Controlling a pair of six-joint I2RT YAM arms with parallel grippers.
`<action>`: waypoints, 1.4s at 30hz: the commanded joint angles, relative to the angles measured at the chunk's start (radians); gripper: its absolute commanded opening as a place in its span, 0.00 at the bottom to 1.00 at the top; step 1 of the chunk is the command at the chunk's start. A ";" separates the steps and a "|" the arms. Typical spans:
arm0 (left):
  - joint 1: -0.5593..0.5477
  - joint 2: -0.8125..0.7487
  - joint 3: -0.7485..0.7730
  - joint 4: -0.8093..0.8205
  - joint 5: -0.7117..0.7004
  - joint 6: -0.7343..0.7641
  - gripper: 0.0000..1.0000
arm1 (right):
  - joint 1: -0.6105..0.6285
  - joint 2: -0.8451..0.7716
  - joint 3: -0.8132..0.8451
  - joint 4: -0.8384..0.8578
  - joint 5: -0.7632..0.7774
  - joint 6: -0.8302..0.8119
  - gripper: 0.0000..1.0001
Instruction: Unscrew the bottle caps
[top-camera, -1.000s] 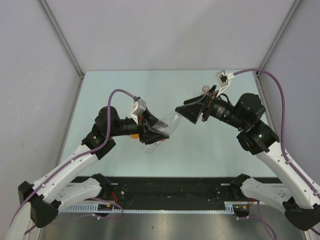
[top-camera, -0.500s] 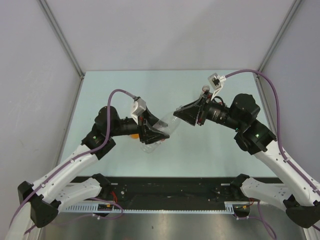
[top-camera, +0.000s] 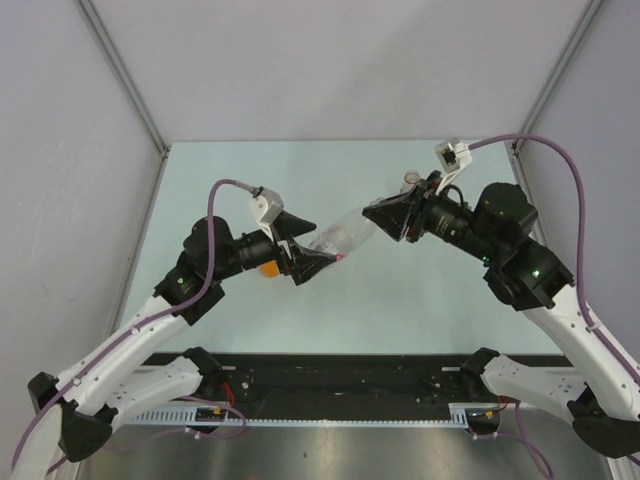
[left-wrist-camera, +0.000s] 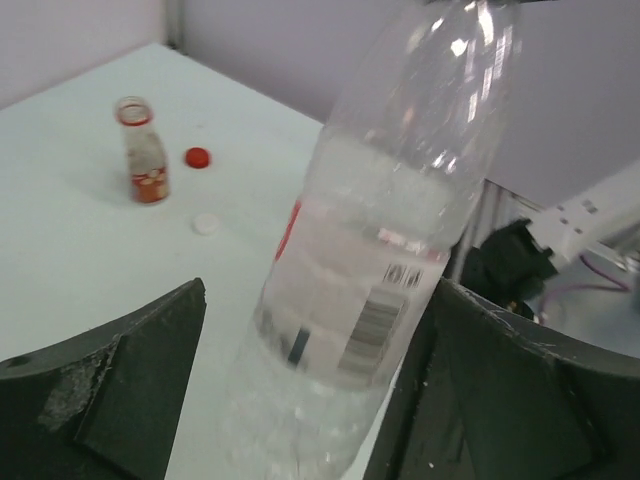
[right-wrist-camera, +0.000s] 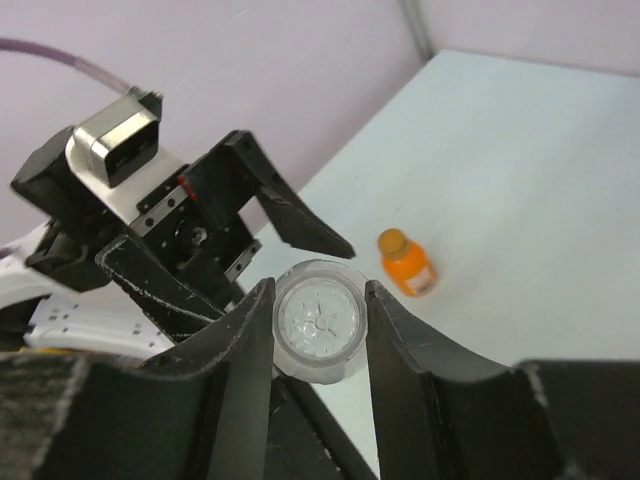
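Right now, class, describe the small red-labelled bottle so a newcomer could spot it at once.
Find the pale table, then look past the clear bottle to the table's far side. The small bottle stands upright there, a red cap lying beside it. It is far smaller than the clear one, capless, with a red label band.

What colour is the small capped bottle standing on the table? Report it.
Orange. The small bottle shows best in the right wrist view.

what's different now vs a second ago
The left gripper opened and let go of the clear bottle. The right gripper closed on the bottle's end and now holds it alone, shifted a little toward the right arm. The orange bottle stayed put.
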 joint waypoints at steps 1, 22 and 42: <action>0.005 -0.033 0.056 -0.093 -0.318 0.015 1.00 | -0.010 0.007 0.112 -0.147 0.278 -0.084 0.00; 0.014 -0.239 -0.036 -0.195 -0.906 -0.096 1.00 | -0.328 0.247 -0.040 -0.241 0.941 -0.100 0.00; 0.014 -0.322 -0.087 -0.212 -0.932 -0.062 1.00 | -0.427 0.400 -0.184 0.074 0.934 -0.090 0.00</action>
